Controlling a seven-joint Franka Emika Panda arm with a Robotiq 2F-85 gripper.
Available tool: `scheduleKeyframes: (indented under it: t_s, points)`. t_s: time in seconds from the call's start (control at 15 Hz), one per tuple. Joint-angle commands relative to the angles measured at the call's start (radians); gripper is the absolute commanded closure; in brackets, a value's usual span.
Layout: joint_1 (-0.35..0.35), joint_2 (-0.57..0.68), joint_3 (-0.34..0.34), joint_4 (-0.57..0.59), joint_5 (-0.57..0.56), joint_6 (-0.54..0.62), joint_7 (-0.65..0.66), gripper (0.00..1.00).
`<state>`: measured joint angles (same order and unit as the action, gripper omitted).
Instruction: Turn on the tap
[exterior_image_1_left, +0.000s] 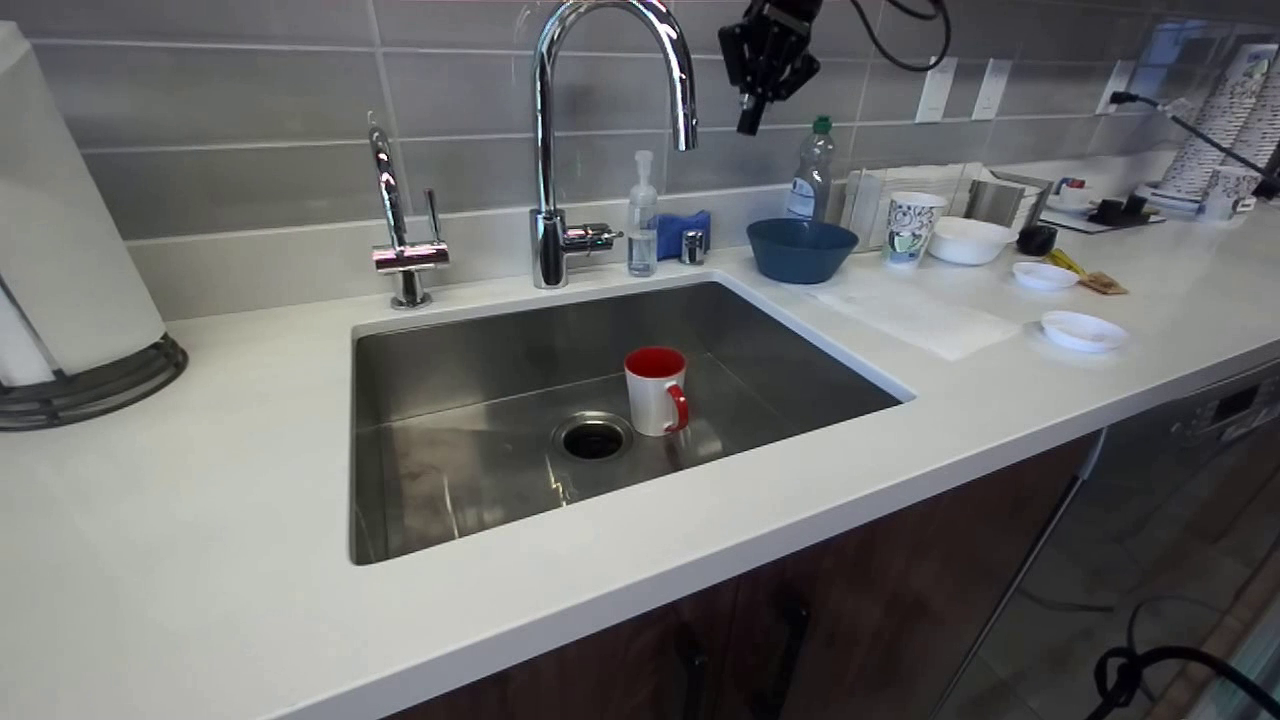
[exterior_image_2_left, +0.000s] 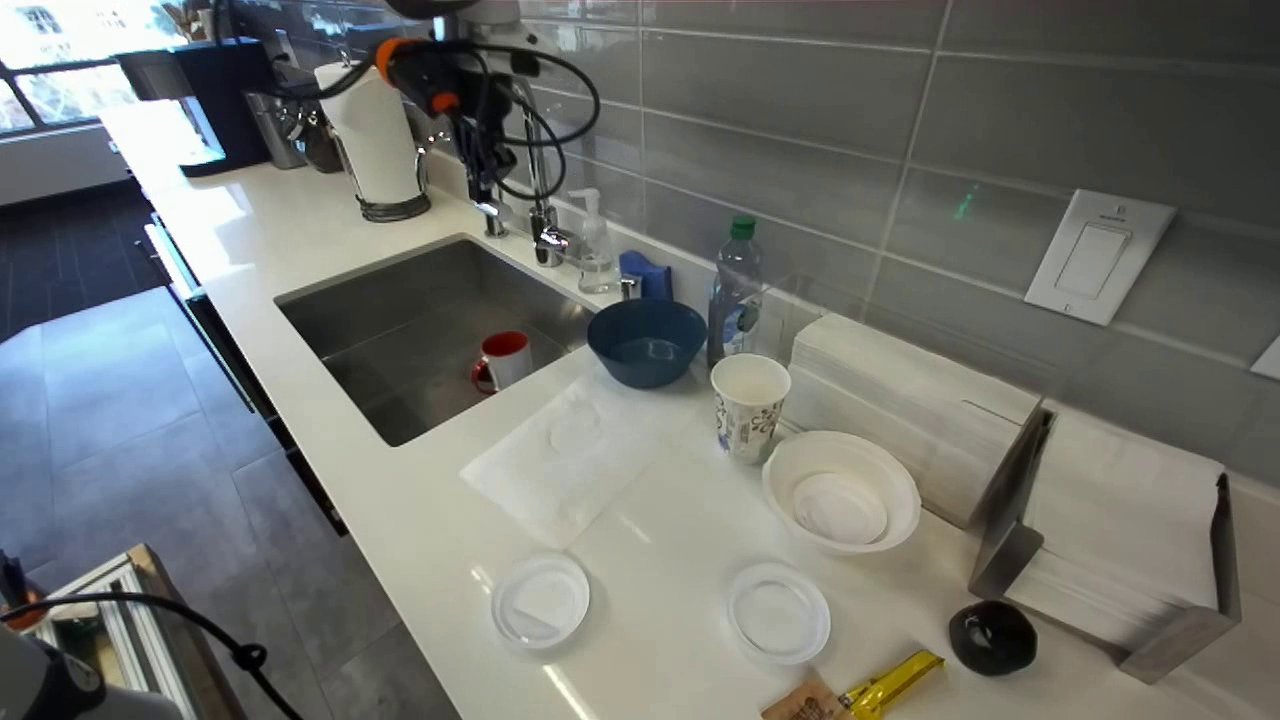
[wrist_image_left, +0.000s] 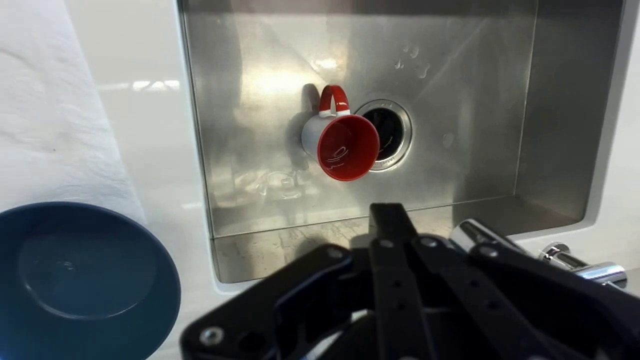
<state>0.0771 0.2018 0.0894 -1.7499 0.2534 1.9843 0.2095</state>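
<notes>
It was a kitchen: a steel sink sat sunk in a white counter against grey wall tiles, with a gooseneck tap, paper towels, brown cabinets below and stacked paper cups

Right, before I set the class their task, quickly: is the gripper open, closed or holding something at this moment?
Gripper: closed, its jaws together in the wrist view, with nothing visible held between them.

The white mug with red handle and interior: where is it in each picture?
In an exterior view: mug, near centre, slightly low.
In an exterior view: mug, left of centre, mid-height.
Wrist view: mug, near centre, slightly high.
Shared landmark: the round dark blue bowl.
</notes>
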Motion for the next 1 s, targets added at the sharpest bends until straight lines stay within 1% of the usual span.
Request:
scheduleKeyframes:
  t_s: [0.0,0.07,0.13,0.27,0.4,0.6,0.73,0.8,0.87,0.93]
  points:
    - [0.062,-0.23,0.018,-0.214,-0.094,0.119,0.102,1.0]
    - [0.075,-0.276,0.032,-0.246,-0.101,0.158,0.141,0.81]
    - [0.084,-0.319,0.046,-0.275,-0.114,0.193,0.176,0.73]
    - [0.092,-0.408,0.078,-0.33,-0.135,0.258,0.266,0.6]
    - [0.083,-0.497,0.113,-0.379,-0.165,0.305,0.346,0.46]
    - [0.055,-0.608,0.148,-0.42,-0.208,0.287,0.395,0.26]
    - [0.049,-0.67,0.15,-0.437,-0.212,0.255,0.359,0.12]
    - [0.057,-0.698,0.136,-0.44,-0.18,0.226,0.328,0.05]
    - [0.069,-0.724,0.111,-0.441,-0.142,0.22,0.279,0.01]
    - [0.048,-0.654,0.148,-0.401,-0.166,0.234,0.328,0.16]
